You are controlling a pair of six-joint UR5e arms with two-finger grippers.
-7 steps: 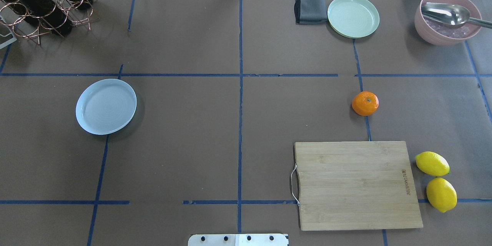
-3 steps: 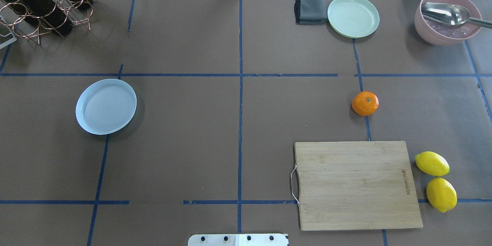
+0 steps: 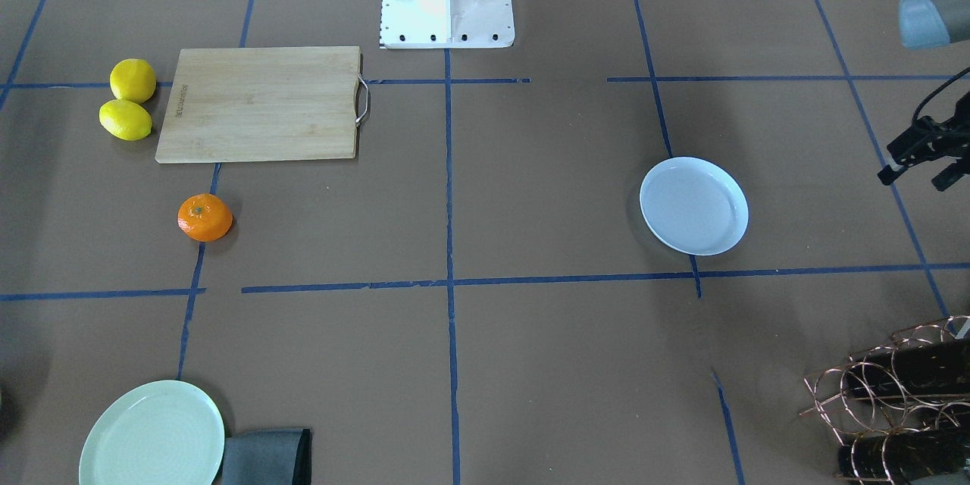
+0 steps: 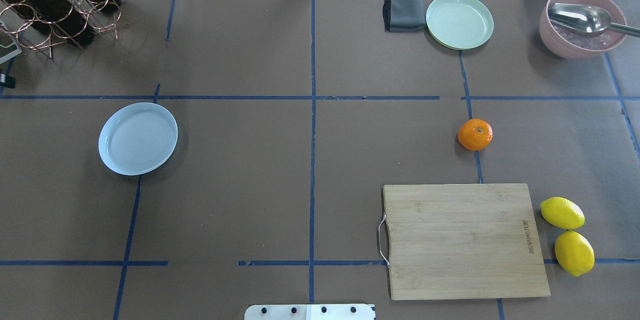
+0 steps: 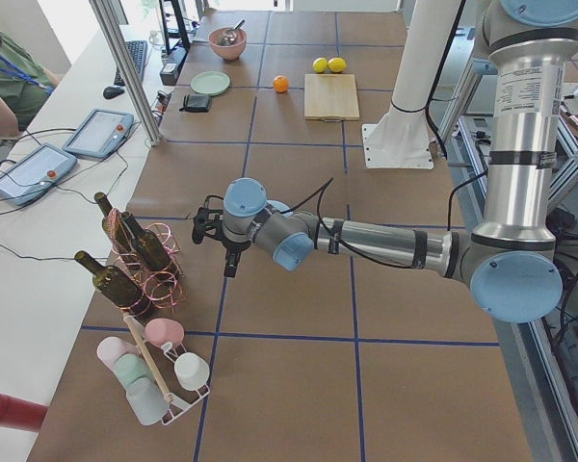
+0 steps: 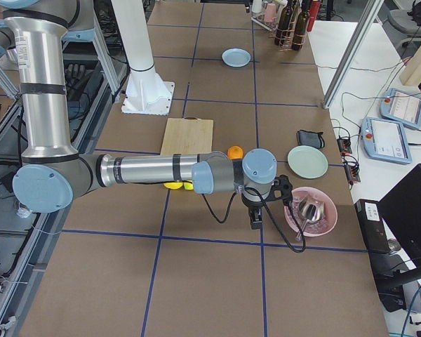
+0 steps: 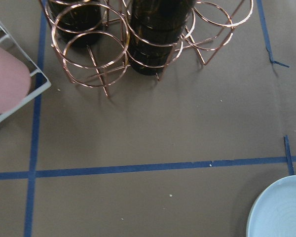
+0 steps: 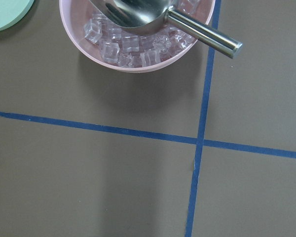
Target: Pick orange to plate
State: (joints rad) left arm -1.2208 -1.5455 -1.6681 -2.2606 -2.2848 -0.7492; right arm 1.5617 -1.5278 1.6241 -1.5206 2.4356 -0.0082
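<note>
Orange [image 4: 475, 134] is seen resting on the surface [image 4: 250, 160], on the robot's right half, stem dot up, directly on a blue tape line [image 4: 471, 110]. It is not held and nothing touches it. It is near the far edge of the cutting board [image 4: 462, 240] but apart from it.

Plate [image 4: 137, 138] is located on the robot's left half, well apart from the orange, lying flat with nothing in it.

Left gripper [image 3: 915, 179] is seen at the edge of the front-facing view, above the surface, to the right of the plate. Its jaws are spread apart and nothing is held. In the left wrist view only the plate's rim is caught in the lower right corner, with the rack at the top.

Right gripper [image 6: 255, 219] is seen only in the side view, hanging just beside the pink bowl [image 4: 550, 40]. Its jaws are apart. In the right wrist view the bowl is seen with ice cubes and a metal scoop [image 4: 582, 16] in it.

Also noted: two lemons [image 4: 562, 213] just beside the board's right end, and a green plate [image 4: 459, 21] touching a grey cloth [image 4: 401, 11] at the far side.
</note>
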